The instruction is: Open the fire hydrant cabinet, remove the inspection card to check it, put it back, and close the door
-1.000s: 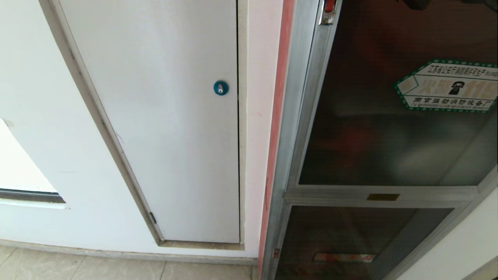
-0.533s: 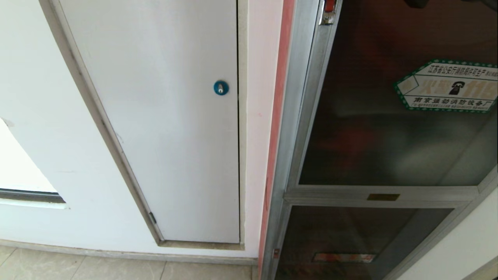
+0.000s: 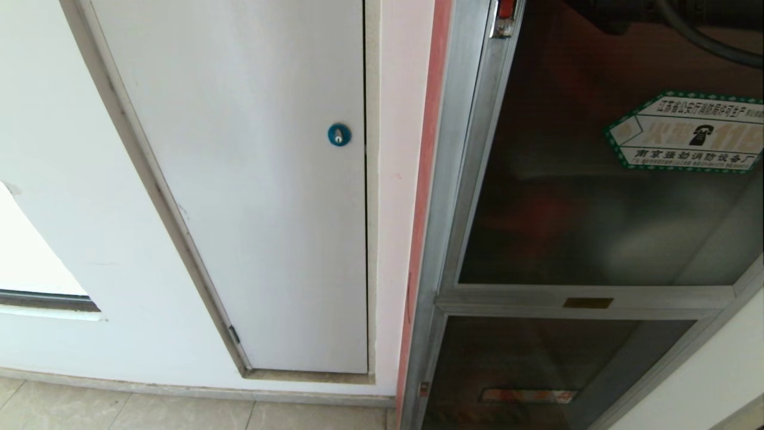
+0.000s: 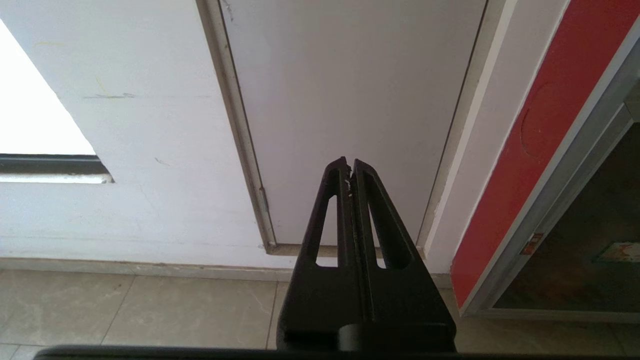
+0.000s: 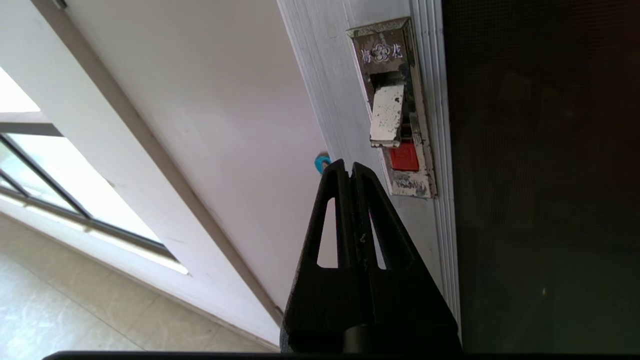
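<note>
hexagonal sticker [image 3: 689, 132] "119" on door [image 3: 597, 197]

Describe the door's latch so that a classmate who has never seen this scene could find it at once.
Find the fire hydrant cabinet, then its door. On the frame strip beside the glass sits the latch: a worn metal plate with a hanging flap and a red tab below, unlike the blue round lock.

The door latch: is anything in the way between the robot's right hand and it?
Nothing visible is. The right hand, fingers shut, points at the silver latch on the door frame, with only open air between them. It isn't touching yet.
</note>
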Tool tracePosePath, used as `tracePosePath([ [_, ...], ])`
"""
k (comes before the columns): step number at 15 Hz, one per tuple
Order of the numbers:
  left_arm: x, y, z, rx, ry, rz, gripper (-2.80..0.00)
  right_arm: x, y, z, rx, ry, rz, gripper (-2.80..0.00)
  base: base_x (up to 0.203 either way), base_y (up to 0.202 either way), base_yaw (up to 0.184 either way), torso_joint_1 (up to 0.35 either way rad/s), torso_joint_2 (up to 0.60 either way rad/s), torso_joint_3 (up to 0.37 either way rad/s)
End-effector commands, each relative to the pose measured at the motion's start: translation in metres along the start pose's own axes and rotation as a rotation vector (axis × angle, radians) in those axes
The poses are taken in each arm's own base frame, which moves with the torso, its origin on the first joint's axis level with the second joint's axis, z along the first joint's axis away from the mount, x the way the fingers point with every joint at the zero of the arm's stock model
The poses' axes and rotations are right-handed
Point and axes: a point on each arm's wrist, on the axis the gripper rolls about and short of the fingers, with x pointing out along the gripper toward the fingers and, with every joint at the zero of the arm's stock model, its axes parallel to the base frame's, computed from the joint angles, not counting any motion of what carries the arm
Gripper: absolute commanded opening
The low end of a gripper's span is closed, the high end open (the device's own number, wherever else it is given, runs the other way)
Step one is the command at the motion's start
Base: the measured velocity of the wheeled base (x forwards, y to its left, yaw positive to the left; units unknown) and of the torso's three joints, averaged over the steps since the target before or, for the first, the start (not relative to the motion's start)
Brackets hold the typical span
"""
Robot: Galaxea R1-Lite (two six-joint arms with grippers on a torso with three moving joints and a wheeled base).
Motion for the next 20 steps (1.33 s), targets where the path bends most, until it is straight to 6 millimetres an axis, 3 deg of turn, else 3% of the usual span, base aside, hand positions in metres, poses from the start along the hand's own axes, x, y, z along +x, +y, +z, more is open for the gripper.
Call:
tracePosePath([
  [1, 0.001, 0.0, -0.004, 0.0, 0.014, 0.0, -2.8, 0.002, -0.001, -0.001, 0.0, 0.001, -0.002, -2.8, 0.0, 0.0, 0.0, 0.0, 0.0, 0.0],
  [20, 0.001, 0.0, -0.004, 0.0, 0.014, 0.0, -2.8, 0.014, -0.004, -0.004, -0.075, -0.03, 0.004, -2.8, 0.0, 0.0, 0.0, 0.0, 0.0, 0.0],
])
